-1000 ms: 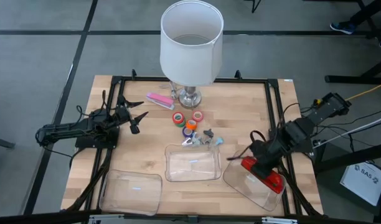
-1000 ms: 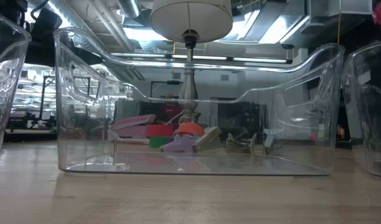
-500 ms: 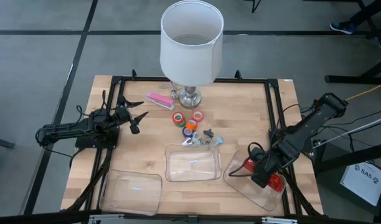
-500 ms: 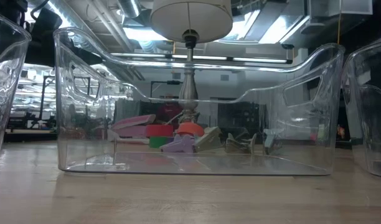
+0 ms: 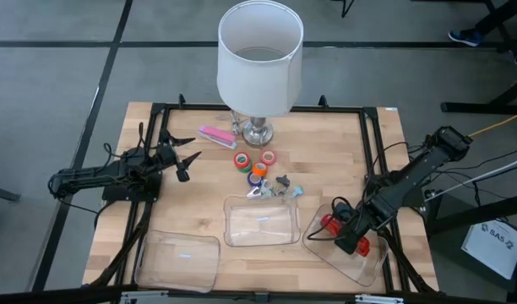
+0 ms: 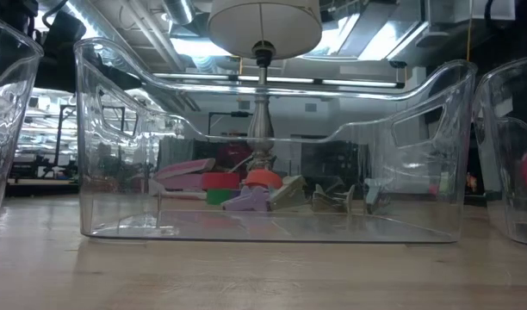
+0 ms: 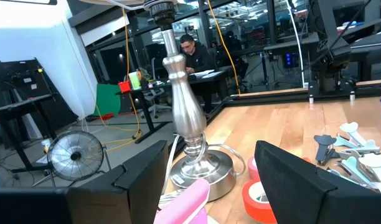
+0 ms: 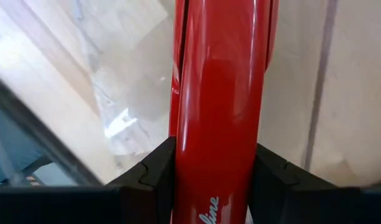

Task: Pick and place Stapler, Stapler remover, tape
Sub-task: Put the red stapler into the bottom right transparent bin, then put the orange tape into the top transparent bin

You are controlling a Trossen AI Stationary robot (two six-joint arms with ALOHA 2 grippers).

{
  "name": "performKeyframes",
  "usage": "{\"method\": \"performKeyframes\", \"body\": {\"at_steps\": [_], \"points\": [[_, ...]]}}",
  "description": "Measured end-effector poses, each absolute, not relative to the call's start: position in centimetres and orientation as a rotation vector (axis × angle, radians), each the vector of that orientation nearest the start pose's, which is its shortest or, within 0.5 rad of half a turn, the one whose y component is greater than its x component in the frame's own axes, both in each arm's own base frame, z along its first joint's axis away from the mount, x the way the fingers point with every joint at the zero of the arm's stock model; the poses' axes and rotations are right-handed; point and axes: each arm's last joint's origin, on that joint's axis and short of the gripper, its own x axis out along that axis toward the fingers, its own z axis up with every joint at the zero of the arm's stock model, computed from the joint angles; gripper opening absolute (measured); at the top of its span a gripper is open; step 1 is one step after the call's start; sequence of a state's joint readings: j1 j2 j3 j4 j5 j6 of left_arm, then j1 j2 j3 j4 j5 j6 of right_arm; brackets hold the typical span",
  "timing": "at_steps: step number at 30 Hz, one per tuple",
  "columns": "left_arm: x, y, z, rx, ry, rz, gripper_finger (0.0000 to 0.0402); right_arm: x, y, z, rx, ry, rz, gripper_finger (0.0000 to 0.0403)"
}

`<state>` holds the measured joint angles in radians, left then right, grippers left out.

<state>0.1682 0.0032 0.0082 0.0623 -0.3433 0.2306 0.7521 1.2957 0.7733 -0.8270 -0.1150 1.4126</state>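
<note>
Right gripper (image 5: 353,239) is clamping the red stapler (image 5: 346,234) between both fingers (image 8: 154,171), holding it inside the clear bin (image 5: 326,253) at the table's (image 5: 326,152) right front corner. Left gripper (image 5: 184,160) is idling at the left edge, fingers spread wide, gripping nothing.

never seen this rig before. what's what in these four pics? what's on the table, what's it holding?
Two dark robot arms work at a wooden table. One picture looks straight down, one sits at table height behind a clear bin, and one camera rides on each wrist. The right gripper is shut on a red stapler inside the right-hand clear bin. The left gripper waits open at the table's left side. Mid-table stand a lamp, a pink stapler, coloured tape rolls and staple removers. Two other clear bins hold nothing.
</note>
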Motion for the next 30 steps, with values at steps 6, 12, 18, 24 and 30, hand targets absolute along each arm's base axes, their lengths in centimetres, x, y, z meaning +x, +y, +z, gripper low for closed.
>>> {"method": "performKeyframes", "body": {"at_steps": [6, 12, 18, 24, 30], "points": [[9.2, 2.6, 17.2, 0.220, -0.008, 0.517, 0.0239, 14.6, 14.1, 17.5, 0.673, 1.502, -0.332, 0.0150], [9.3, 2.6, 17.2, 0.220, -0.008, 0.516, 0.0239, 14.6, 14.0, 17.3, 0.677, 1.505, -0.326, 0.0209], [9.3, 2.6, 17.2, 0.220, -0.009, 0.517, 0.0239, 14.6, 14.1, 17.3, 0.730, 1.591, -0.287, 0.0219], [9.3, 2.6, 17.2, 0.220, -0.008, 0.517, 0.0239, 15.4, 13.8, 18.1, 0.761, 1.614, -0.247, 0.0200], [9.3, 2.6, 17.2, 0.220, -0.008, 0.517, 0.0239, 16.7, 13.6, 21.0, 0.744, 1.587, -0.221, 0.0175]]}}
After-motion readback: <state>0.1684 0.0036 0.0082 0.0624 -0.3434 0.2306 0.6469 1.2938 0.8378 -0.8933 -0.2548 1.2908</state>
